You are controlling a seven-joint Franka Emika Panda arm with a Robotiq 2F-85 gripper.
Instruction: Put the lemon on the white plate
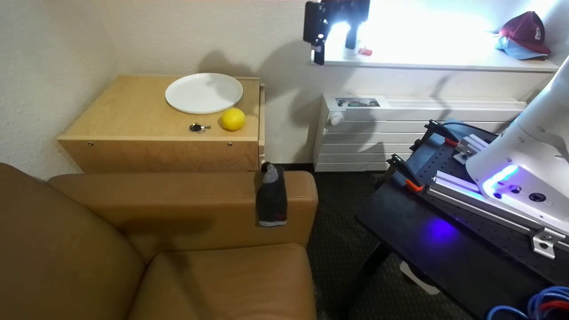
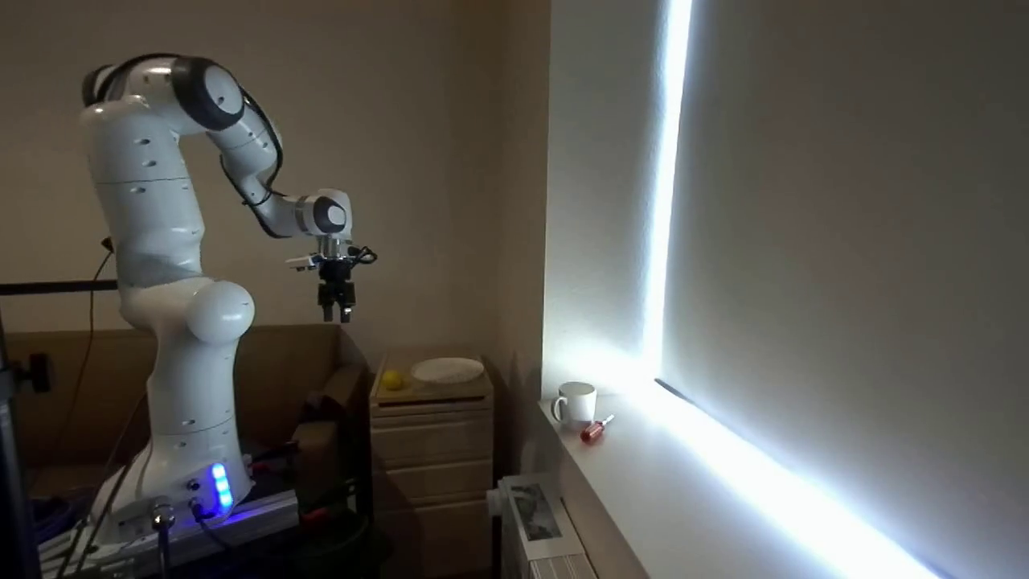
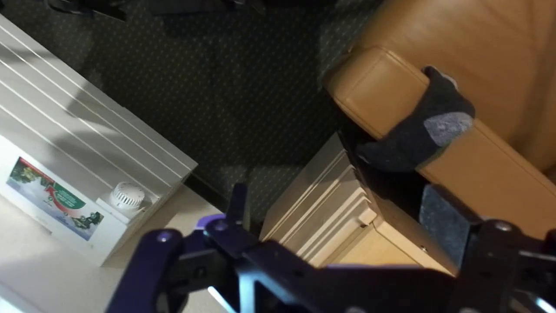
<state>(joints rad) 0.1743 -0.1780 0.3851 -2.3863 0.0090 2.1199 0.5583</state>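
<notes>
The bright yellow lemon (image 1: 232, 119) lies on top of a wooden cabinet, beside the white plate (image 1: 203, 93) and close to its rim. Both exterior views show them: the lemon (image 2: 392, 379) sits beside the plate (image 2: 447, 371), with a small gap there. My gripper (image 1: 335, 49) is raised well above the cabinet height and away from the lemon and plate. It points down in an exterior view (image 2: 336, 314). In the wrist view, the gripper's fingers (image 3: 341, 204) are wide apart with nothing between them. The lemon and plate are out of view there.
The wooden cabinet (image 1: 133, 106) also bears a small dark object (image 1: 198, 128). A sofa arm (image 1: 178, 191) with a dark sock (image 1: 272, 198) stands in front. A radiator (image 1: 355, 133) is beside it. The sill holds a mug (image 2: 576, 404), a screwdriver (image 2: 593, 433) and a cap (image 1: 524, 33).
</notes>
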